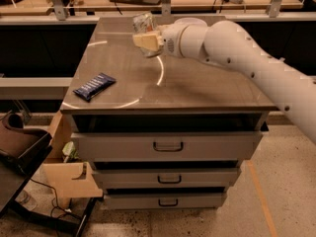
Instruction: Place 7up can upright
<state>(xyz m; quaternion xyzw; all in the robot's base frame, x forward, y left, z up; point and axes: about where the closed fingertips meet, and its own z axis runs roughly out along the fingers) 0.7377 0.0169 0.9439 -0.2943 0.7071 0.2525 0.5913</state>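
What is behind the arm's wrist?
Only the rim of the white bowl shows above the wrist; the rest is covered. The gripper, over the table, holds the 7up can.

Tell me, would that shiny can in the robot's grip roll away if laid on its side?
Probably: the 7up can is round-sided and the tabletop looks smooth and flat, so it could roll. It looks like thin metal, so likely light and easy to dent. The gripper holds it above the table's far half.
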